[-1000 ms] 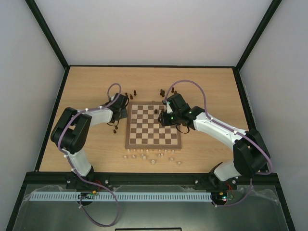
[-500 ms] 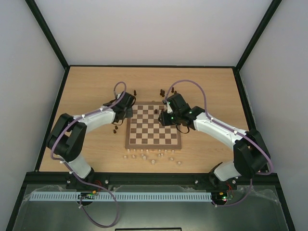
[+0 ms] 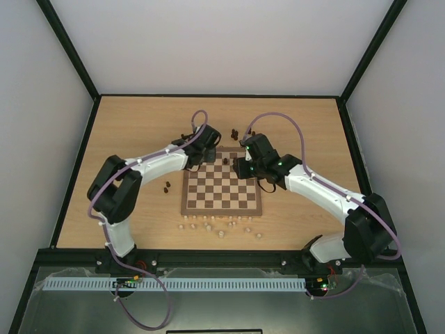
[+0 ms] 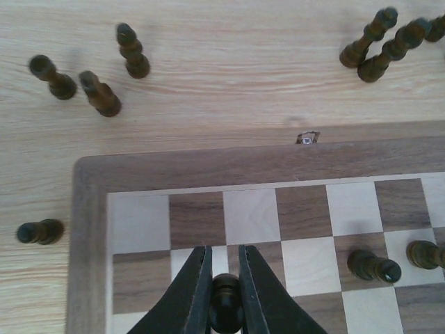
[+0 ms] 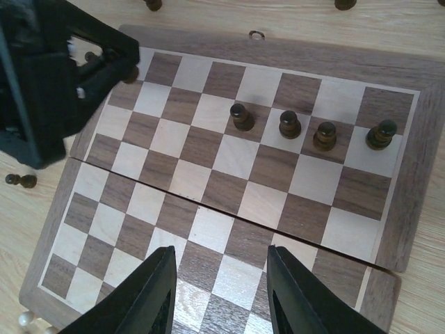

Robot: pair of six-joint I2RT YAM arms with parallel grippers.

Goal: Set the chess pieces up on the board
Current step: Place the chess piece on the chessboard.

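Now our left fingers [image 4: 191, 292] clamp a tiny dark-brown wooden pawn [image 4: 225, 309], seemingly for the checkered wooden board [image 4: 208, 167]; right fingers [image 5: 142, 296] hang parted, empty.

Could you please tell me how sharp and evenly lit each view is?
Top view: soft, even light, pieces tiny. Left wrist: board sharp, shadows faint, left claw dark around its piece. Right wrist: board crisp beyond the right claw; left arm nearly black, little detail.
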